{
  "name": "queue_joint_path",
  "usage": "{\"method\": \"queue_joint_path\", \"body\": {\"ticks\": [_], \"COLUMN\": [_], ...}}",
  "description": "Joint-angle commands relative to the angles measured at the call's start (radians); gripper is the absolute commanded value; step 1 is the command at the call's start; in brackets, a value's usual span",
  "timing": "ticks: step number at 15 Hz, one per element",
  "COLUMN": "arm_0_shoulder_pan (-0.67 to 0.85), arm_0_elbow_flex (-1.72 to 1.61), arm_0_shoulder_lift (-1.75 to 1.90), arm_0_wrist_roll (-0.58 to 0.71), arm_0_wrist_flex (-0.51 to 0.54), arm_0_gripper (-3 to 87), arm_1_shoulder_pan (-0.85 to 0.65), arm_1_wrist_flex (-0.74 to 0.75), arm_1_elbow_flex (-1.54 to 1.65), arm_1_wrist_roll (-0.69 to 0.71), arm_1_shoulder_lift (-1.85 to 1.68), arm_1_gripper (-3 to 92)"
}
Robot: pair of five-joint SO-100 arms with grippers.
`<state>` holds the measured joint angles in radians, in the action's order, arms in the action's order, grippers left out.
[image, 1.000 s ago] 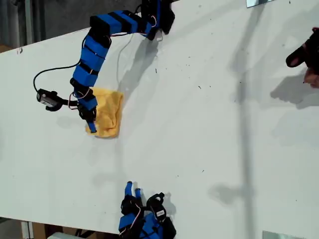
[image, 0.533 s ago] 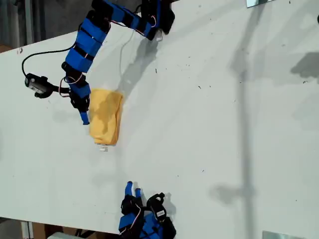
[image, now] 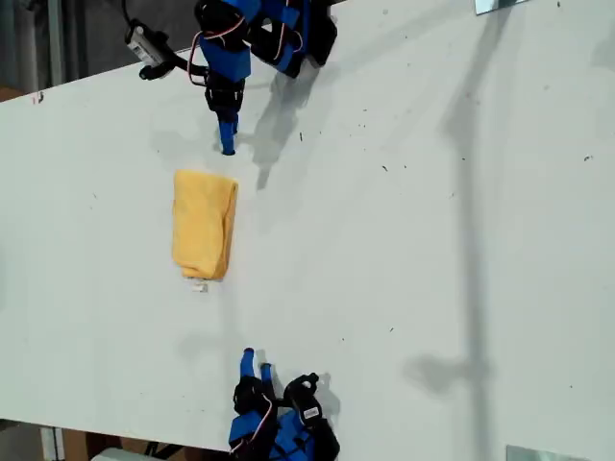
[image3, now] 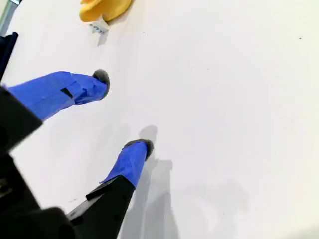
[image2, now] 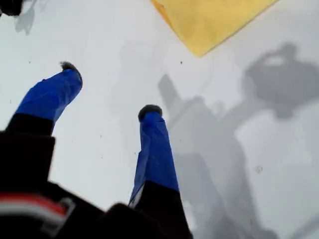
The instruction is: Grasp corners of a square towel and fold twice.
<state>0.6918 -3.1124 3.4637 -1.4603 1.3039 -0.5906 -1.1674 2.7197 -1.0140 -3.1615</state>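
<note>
The yellow-orange towel [image: 204,223] lies folded into a narrow oblong on the white table [image: 404,240], left of centre in the exterior view. Its small white tag [image: 199,285] sticks out at the end nearer the exterior view's bottom. My first gripper [image: 228,142] hangs open and empty above the table, apart from the towel's far end. One towel corner [image2: 209,20] shows beyond that first gripper [image2: 109,88]. My second gripper [image: 258,362] stands open near the exterior view's bottom edge, empty. The towel [image3: 104,7] and tag [image3: 98,26] lie well ahead of the second gripper [image3: 122,112].
A black camera module [image: 146,43] on a cable sticks out from the first arm. Shiny flat pieces sit at the exterior view's top right [image: 500,5] and bottom right [image: 543,453]. The table's edge [image: 86,82] runs along the exterior view's upper left.
My first gripper has let go of the towel and drawn back toward the exterior view's top. The towel now lies flat and folded. The hand at the exterior view's right edge is gone.
</note>
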Motion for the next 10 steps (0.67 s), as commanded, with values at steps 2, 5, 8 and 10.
{"method": "queue_joint_path", "body": {"ticks": [2, 5, 8, 10], "arm_0_shoulder_pan": [0.02, 0.0, -0.017, -0.015], "arm_0_elbow_flex": [-0.002, -0.003, -0.003, -0.003], "arm_0_shoulder_lift": [0.008, 0.008, 0.006, 0.006], "arm_0_wrist_roll": [-0.029, 0.137, 0.417, 0.417], "arm_0_wrist_flex": [0.003, 0.005, 0.002, 0.002], "arm_0_gripper": [32.6, 28.6, 22.9, 19.8], "arm_1_shoulder_pan": [0.041, -0.009, 0.006, -0.006], "arm_1_wrist_flex": [-0.069, -0.155, -0.207, -0.213], "arm_1_elbow_flex": [0.063, 0.137, 0.161, 0.163], "arm_1_wrist_roll": [-0.02, -0.084, -0.21, -0.21], "arm_1_shoulder_lift": [-0.124, -0.124, -0.124, -0.124], "arm_1_gripper": [29.9, 13.7, 13.7, 13.7]}}
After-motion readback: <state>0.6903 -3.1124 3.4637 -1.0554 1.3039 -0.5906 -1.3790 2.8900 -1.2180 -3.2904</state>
